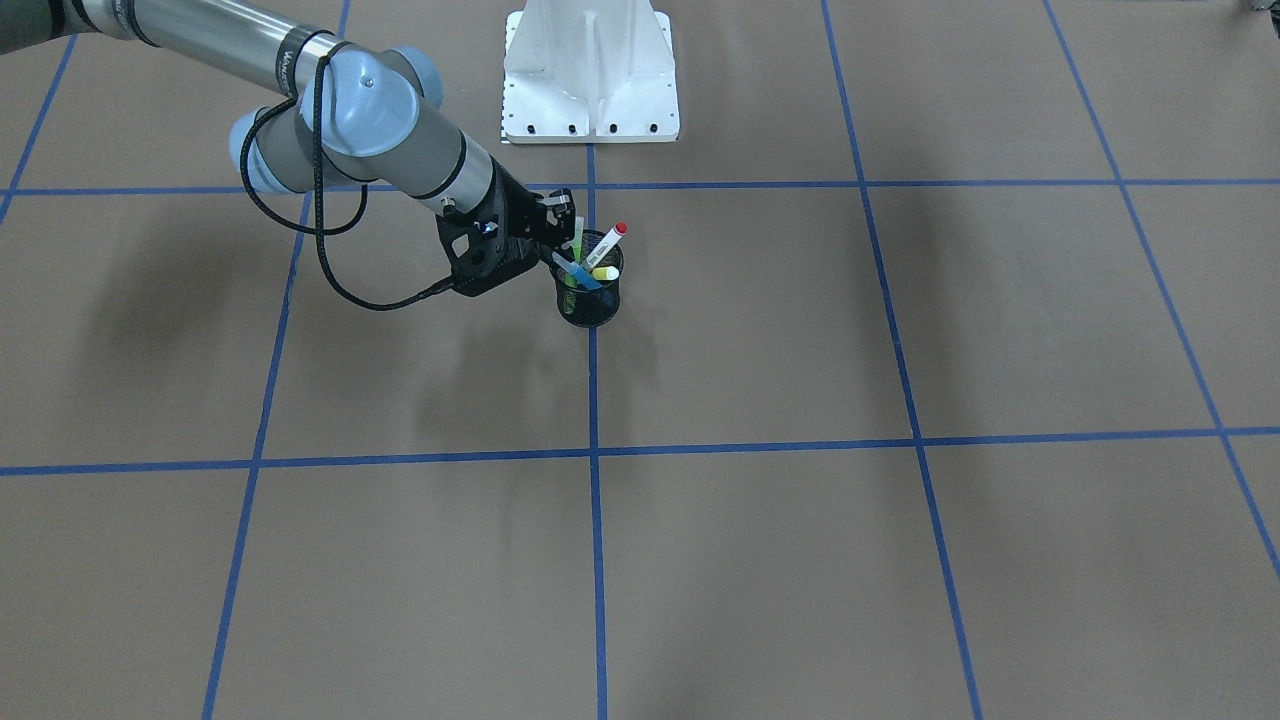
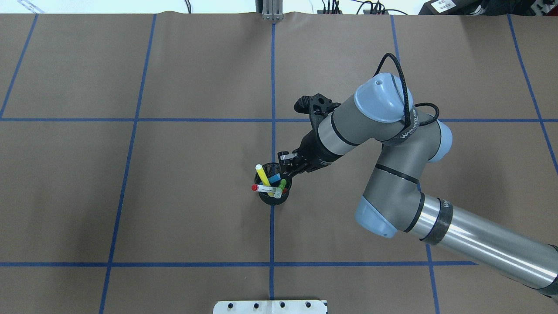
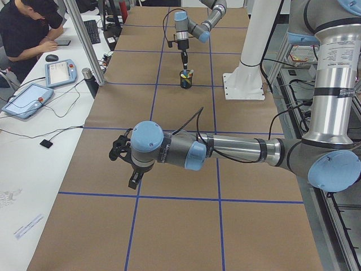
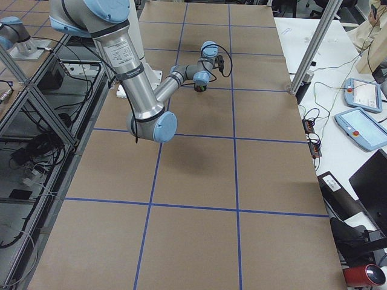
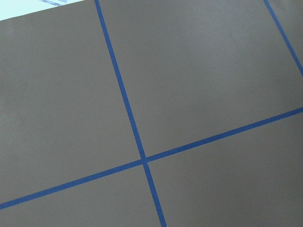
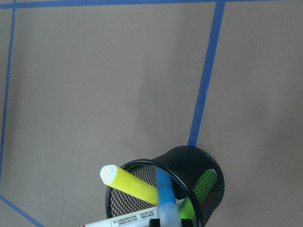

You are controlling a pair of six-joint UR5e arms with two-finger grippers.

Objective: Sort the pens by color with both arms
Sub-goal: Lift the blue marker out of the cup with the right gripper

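A black mesh cup (image 2: pixel 279 199) stands on the centre tape line and holds all the pens. The yellow pen (image 2: pixel 263 174), the blue pen (image 2: pixel 273 178), the green pen (image 2: pixel 281 184) and the white pen with red ends (image 2: pixel 263 188) lean in it. My right gripper (image 2: pixel 285 168) sits at the cup's rim over the pen tops, jaws nearly closed and most likely holding the blue pen. In the right wrist view the blue pen (image 6: pixel 164 194) points up toward the camera, beside the yellow pen (image 6: pixel 132 183). My left gripper (image 3: pixel 133 182) hovers over bare table far from the cup. It is wide open.
The white metal pedestal (image 1: pixel 590 75) stands behind the cup on the robot's side. Blue tape lines (image 5: pixel 137 142) grid the brown table. A desk with an operator (image 3: pixel 28 28) and tablets runs along the far table edge.
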